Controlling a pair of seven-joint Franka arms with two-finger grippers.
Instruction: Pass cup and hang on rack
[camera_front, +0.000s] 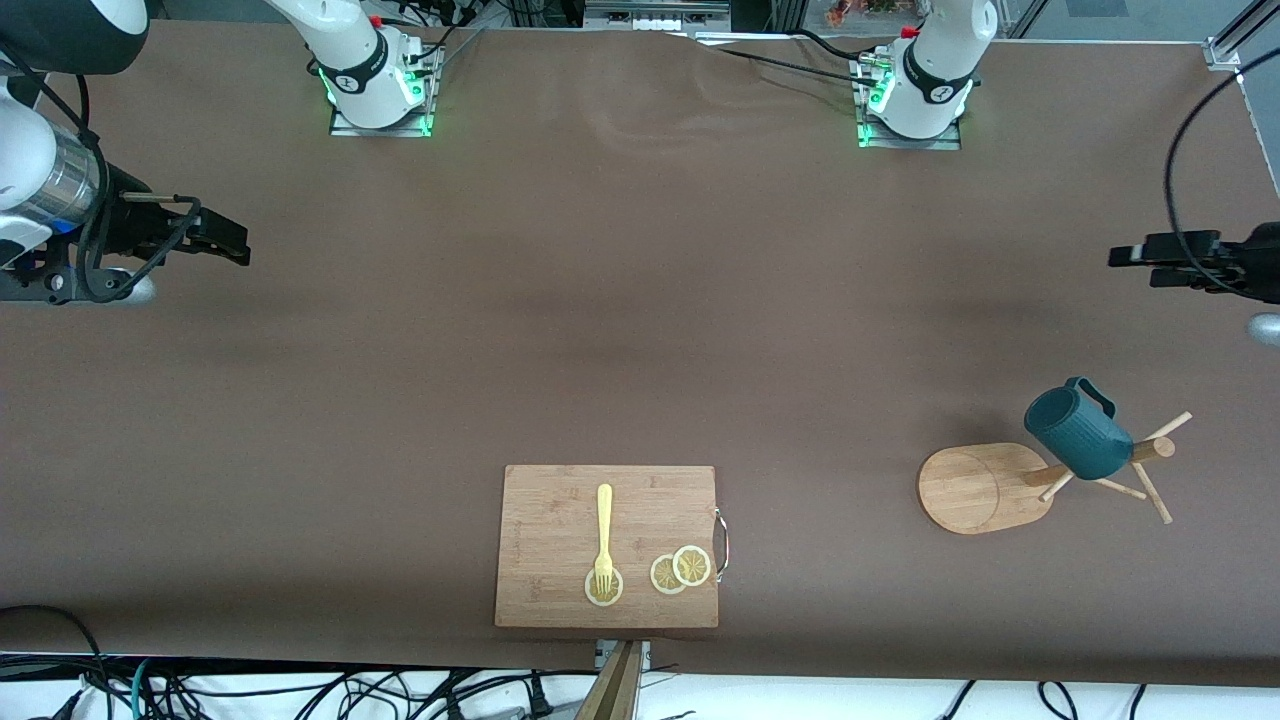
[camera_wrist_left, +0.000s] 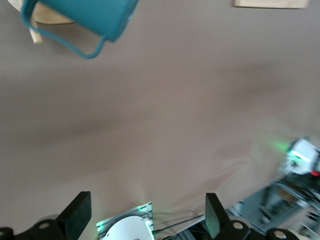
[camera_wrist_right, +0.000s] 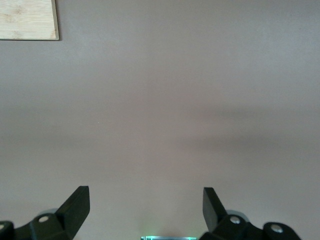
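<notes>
The dark teal cup hangs on a peg of the light wooden rack, near the top of its pole, at the left arm's end of the table. The cup's handle points away from the front camera. In the left wrist view the cup and a bit of the rack show at the edge. My left gripper is open and empty, up in the air at the table's edge, apart from the rack. My right gripper is open and empty over the right arm's end of the table.
A rectangular wooden cutting board lies near the table's front edge, with a yellow fork and lemon slices on it. The board's corner shows in the right wrist view. Brown cloth covers the table.
</notes>
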